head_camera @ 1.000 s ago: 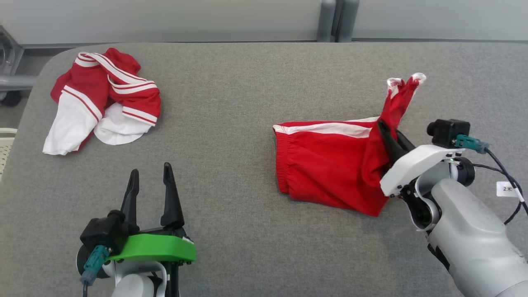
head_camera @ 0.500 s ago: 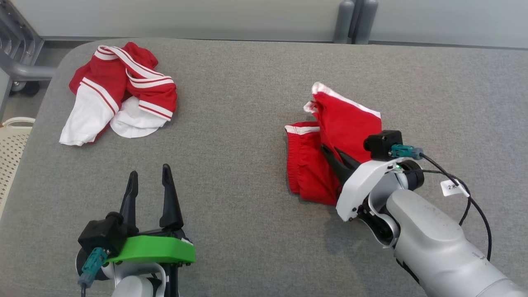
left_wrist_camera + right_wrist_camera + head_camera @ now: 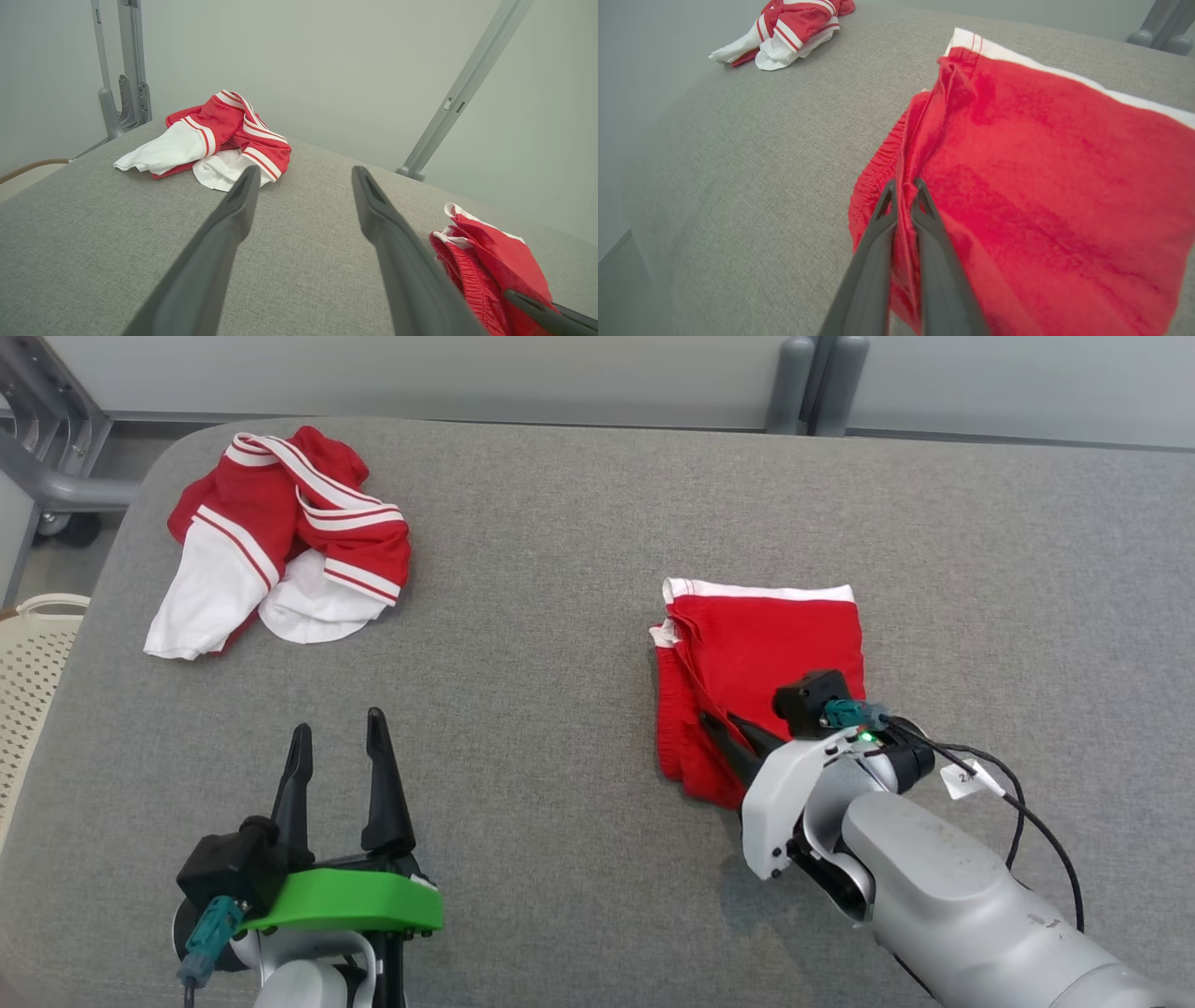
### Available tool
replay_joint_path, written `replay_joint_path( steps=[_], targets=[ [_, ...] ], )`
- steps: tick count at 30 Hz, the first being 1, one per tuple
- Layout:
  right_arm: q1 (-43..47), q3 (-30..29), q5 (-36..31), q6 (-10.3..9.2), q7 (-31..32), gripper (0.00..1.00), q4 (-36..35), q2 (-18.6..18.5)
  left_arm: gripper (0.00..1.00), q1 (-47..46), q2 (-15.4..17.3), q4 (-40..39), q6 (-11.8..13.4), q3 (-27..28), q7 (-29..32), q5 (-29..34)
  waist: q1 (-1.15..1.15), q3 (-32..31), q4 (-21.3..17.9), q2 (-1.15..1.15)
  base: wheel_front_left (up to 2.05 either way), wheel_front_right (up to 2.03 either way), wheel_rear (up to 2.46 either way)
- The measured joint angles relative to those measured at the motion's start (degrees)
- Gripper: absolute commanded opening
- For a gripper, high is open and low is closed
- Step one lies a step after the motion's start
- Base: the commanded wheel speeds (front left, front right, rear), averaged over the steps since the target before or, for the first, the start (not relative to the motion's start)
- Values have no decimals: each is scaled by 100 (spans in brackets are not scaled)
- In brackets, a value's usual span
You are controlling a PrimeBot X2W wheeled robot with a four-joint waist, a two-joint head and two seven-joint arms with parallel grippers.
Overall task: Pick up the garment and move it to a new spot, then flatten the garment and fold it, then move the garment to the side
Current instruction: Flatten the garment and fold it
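Head view: since a second ago the right gripper point(image 3: 719, 719) has carried the raised flap of the shorts point(image 3: 761, 644) over to the left. The flap is now down and the shorts lie doubled, right of centre on the grey table point(image 3: 560, 569), with a white band along the far edge. The camera shifted too. The right fingers are pressed together at the near left edge of the shorts. The left gripper point(image 3: 338, 723) is at the lower left, spread wide and empty. A crumpled red-and-white shirt point(image 3: 280, 551) lies at the far left corner, well apart.

Left wrist view: spread fingers point(image 3: 224, 233) over bare table, shirt point(image 3: 215, 135) ahead, shorts point(image 3: 486, 261) at lower right.

Right wrist view: the gripper point(image 3: 905, 184) is pinching a ridge of red cloth beside the elastic waistband.
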Motion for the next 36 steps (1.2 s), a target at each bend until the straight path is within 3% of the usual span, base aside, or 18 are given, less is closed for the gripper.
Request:
replay_joint_path(
  steps=[3,4,6,8,15,20,34,35,36],
  targets=[
    [-90,165,-165,0,-112,0,146,47,100,0,0,4,0,-11,0,-1,0,-7,2,0,0,0,0],
    [-101,210,-205,0,-134,5,196,69,100,0,0,8,1,-15,0,-2,0,-12,4,0,0,0,0],
    [-103,269,-278,0,-200,45,269,109,100,0,0,19,3,-20,0,-2,0,-26,7,0,0,0,0],
    [-114,298,-300,0,-265,100,312,132,100,0,0,23,4,-15,0,-7,0,-42,5,0,0,0,0],
    [-149,218,-449,0,-502,100,300,158,100,53,0,23,4,-1,0,-7,0,-104,-67,0,0,0,0],
    [27,-182,-472,0,-579,100,105,68,100,120,0,24,4,-18,0,2,0,-168,-174,0,0,0,0],
    [1093,-2606,-1046,0,-620,100,-1001,-289,100,265,0,62,0,-212,0,20,0,-328,-497,0,0,0,0],
    [1157,-2753,-1100,0,-620,79,-1065,-268,100,266,0,62,0,-227,1,20,0,-330,-502,0,0,0,0],
    [1221,-2904,-1139,0,-620,45,-1139,-245,100,266,-1,62,0,-248,0,20,0,-327,-502,0,0,0,0]
  ],
)
